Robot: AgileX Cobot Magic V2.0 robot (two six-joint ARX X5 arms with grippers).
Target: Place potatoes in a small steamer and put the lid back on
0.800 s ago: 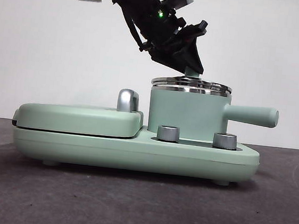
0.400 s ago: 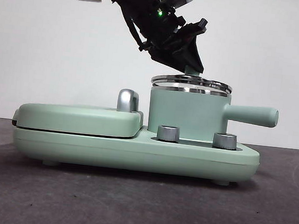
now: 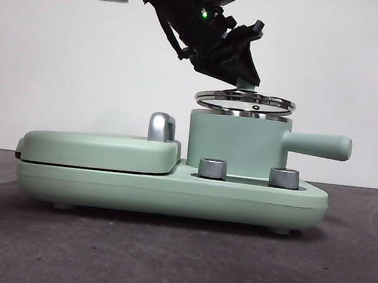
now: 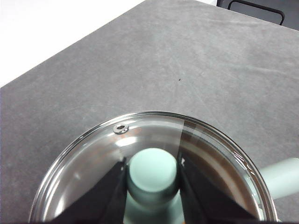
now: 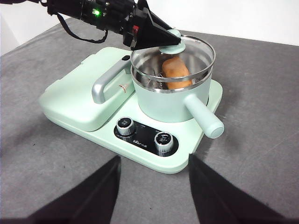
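My left gripper (image 3: 244,84) is shut on the mint-green knob (image 4: 153,170) of the clear glass lid (image 3: 244,101). It holds the lid a little above the steel rim of the mint-green steamer pot (image 3: 233,143), slightly tilted. In the right wrist view the orange-brown potato (image 5: 175,72) lies inside the pot (image 5: 163,105), under the lid (image 5: 191,51). The pot's straight handle (image 3: 320,146) points right. My right gripper (image 5: 154,157) is open and empty, well back from the appliance on its control side.
The pot stands on a mint-green cooker base (image 3: 170,190) with two steel dials (image 3: 213,168) (image 3: 284,178). A flat griddle cover (image 3: 100,149) with a chrome handle (image 3: 161,126) fills its left half. Dark grey tabletop lies around it.
The lid has risen off the pot's rim, from resting on it to hanging a little above it, held by my left gripper. The pot and base have not moved.
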